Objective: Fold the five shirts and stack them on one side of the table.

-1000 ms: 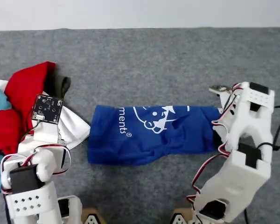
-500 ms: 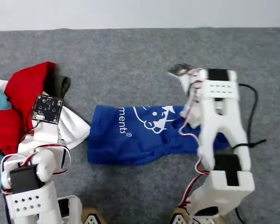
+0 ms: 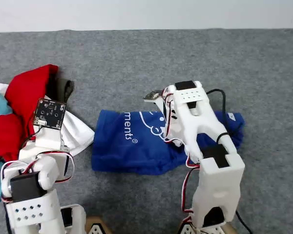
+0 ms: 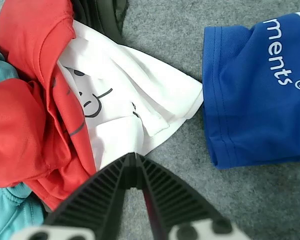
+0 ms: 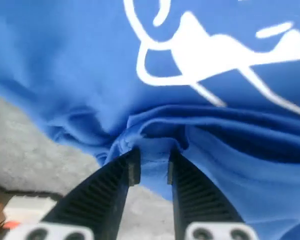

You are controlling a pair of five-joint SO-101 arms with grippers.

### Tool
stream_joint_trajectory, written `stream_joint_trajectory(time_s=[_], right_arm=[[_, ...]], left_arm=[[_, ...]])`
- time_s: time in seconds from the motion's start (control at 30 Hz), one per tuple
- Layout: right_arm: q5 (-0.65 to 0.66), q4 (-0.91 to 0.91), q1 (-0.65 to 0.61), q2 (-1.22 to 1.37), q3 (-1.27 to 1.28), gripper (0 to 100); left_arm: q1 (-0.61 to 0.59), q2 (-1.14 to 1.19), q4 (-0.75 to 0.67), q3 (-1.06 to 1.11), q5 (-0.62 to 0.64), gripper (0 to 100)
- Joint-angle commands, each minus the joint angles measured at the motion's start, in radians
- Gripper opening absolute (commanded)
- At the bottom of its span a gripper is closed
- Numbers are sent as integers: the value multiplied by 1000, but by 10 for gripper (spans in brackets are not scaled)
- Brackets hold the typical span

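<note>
One blue shirt (image 3: 132, 146) lies bunched at the middle of the table (image 3: 136, 58), a fold of it pinched in the right gripper (image 5: 152, 162). Left gripper (image 4: 134, 162) hangs clenched and empty over the white shirt (image 4: 125, 110), beside the red shirt (image 4: 25, 130).

Grey felt table (image 3: 136, 58), blue shirt (image 3: 132, 146) mid-table, heap of shirts (image 3: 24, 107) at left edge

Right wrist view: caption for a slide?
Right gripper pinching a fold of the blue shirt over the grey table.
</note>
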Motion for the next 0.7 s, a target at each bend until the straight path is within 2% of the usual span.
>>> stream_joint_trajectory(time_s=[0.0,0.2,0.33,0.67], right_arm=[[-12,50,-2,-12,-41,101],[-17,140,-5,-68,-137,104],[-18,142,38,-127,-196,105],[-9,62,305,44,-206,105]], left_arm=[[3,-5,-14,-2,-8,3],[3,-3,-14,-2,-8,3],[5,-2,-14,-2,-8,3],[5,-6,-14,-2,-8,3]])
